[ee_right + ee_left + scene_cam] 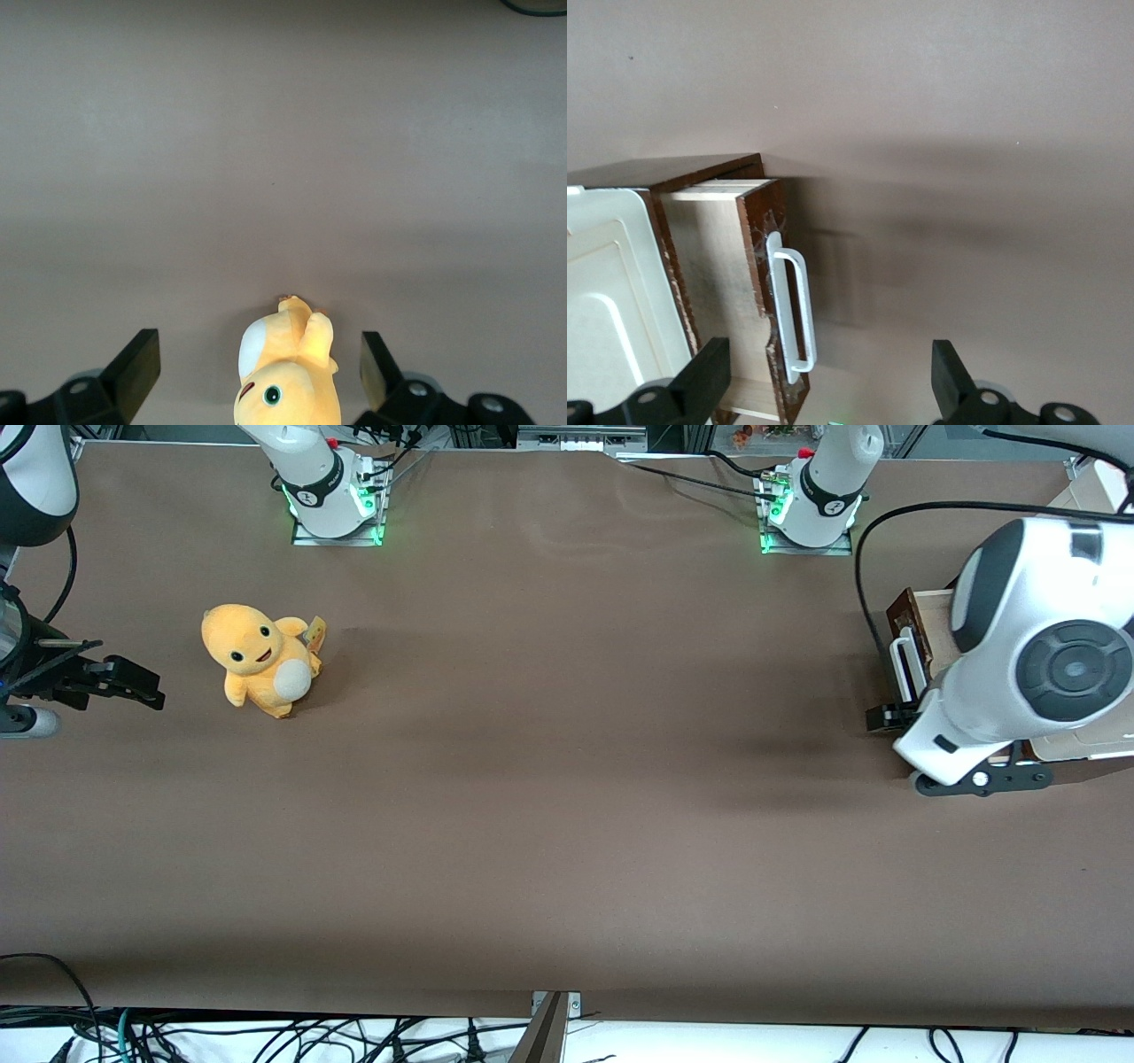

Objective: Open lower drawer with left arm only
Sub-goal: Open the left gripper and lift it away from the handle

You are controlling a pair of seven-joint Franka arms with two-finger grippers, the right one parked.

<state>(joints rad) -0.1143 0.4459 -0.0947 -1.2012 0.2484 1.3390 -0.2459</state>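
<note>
Left wrist view: lower drawer (pixel 726 292) stands pulled partly out, pale inside exposed; gripper (pixel 831 390) spread wide, holding nothing, its fingers (pixel 709 376) straddling the white bar handle (pixel 793 310) without touching.

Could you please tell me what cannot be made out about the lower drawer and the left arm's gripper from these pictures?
- Lower drawer, front view: mostly hidden by the left arm.
- Drawer inside, left wrist view: its depth is covered by the cream panel.
- Gripper, open beside the white bar handle: fingers cut off by the edge.
</note>
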